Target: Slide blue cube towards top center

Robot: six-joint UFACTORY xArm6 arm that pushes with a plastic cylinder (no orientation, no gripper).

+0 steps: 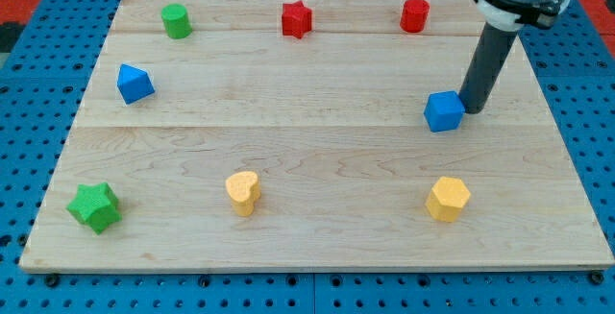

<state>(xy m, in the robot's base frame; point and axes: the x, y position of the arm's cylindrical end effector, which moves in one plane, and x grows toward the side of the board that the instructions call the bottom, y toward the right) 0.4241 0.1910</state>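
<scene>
The blue cube (444,111) sits on the wooden board (317,151) at the view's right, a little above mid-height. My tip (470,108) rests on the board right against the cube's right side. The dark rod rises from there up to the arm at the view's top right. The top centre of the board holds a red star (297,18).
Along the top are a green cylinder (175,20) and a red cylinder (415,14). A second blue block (134,84) is at the left. A green star (95,206), a yellow heart (243,192) and a yellow hexagon (448,199) lie along the bottom.
</scene>
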